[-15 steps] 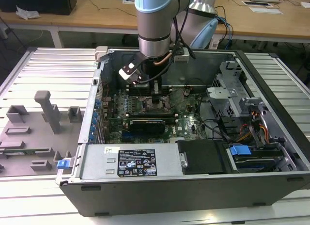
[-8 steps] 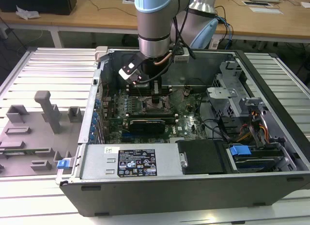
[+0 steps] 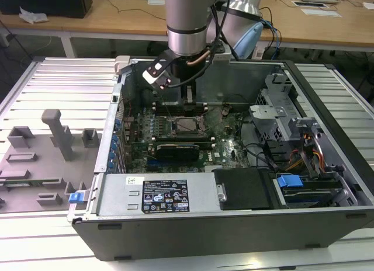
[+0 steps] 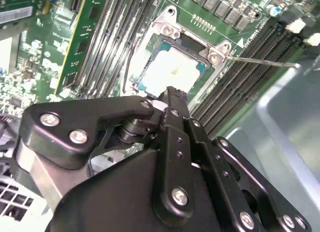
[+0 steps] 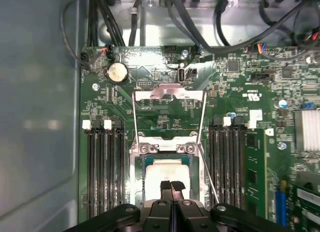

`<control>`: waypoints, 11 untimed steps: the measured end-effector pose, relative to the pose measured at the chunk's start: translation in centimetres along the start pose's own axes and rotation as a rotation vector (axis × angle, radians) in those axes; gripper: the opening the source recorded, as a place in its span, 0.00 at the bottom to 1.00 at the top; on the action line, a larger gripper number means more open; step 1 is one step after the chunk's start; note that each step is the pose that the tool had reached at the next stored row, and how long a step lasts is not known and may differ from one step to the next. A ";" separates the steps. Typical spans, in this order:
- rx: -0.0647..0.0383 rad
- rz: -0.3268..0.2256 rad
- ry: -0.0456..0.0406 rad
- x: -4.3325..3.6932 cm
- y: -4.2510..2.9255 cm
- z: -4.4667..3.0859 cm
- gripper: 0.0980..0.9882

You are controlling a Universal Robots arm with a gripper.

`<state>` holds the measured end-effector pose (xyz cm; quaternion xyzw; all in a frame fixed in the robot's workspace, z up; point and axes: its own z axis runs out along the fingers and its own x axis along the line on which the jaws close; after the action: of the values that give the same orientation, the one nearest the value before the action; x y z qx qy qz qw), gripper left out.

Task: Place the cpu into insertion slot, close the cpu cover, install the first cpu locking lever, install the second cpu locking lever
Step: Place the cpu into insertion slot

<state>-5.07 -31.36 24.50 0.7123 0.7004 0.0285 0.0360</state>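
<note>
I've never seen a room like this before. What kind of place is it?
Probably a robotics lab or workshop. A robot arm reaches down into an open computer case that sits on a ribbed metal table, and wooden desks stand behind it.

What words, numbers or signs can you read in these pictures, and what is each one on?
Black and white label on the grey metal box, exterior view: print and symbols, too small to read.
Small white sticker beside it: too small to read.
White markings on the green circuit board, first wrist view: too blurred to read.
Nothing here can be quoted with certainty.
</note>
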 end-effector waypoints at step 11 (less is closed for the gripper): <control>0.024 0.000 -0.0016 -0.01 0.17 -1.09 0.01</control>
<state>-5.00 -31.36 25.60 0.7126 0.7008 0.0196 0.0281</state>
